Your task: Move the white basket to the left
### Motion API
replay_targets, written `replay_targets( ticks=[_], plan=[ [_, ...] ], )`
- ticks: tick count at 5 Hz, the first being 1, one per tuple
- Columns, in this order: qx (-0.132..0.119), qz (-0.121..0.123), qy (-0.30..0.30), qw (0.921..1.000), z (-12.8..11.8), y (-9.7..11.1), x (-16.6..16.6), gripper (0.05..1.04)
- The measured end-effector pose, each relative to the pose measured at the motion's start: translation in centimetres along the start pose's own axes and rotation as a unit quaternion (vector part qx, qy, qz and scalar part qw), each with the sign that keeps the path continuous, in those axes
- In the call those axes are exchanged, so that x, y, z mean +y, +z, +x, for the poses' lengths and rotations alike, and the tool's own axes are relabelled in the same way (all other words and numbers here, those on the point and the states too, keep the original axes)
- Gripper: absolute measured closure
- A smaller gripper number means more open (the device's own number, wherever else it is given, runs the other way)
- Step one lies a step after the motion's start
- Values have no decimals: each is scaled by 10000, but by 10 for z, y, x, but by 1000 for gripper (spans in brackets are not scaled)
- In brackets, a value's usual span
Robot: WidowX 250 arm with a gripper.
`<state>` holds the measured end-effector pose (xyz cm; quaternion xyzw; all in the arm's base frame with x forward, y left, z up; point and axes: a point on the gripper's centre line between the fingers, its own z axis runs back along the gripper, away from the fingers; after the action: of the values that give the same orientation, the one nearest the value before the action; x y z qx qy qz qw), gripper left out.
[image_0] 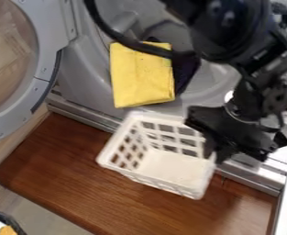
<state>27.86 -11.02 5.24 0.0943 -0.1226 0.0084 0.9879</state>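
The black gripper (pixel 214 153) is at the right end of the white basket (pixel 168 169), shut on its right wall near the back corner. Part of that wall and rim is hidden behind the gripper. The basket has lattice sides and an open top, and its inside looks bare. It is over the back part of the brown wooden board (pixel 78 176), with its back rim in front of the metal rail.
Behind the basket, a folded yellow cloth (pixel 141 75) lies in a grey tub (pixel 87 78) beside a dark cloth (pixel 184 71). A round grey-framed door (pixel 42 69) stands at the upper left. A metal rail (pixel 81 112) runs along the board's back edge.
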Motion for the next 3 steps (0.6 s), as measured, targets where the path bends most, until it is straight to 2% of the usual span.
replay_targets(
  ticks=[1,2,3],
  plan=[
    [45,444,287,9986,-2,8,24,988],
    [206,677,467,9964,-9,3,40,988],
    [351,700,579,9953,-12,-4,52,988]
  ],
)
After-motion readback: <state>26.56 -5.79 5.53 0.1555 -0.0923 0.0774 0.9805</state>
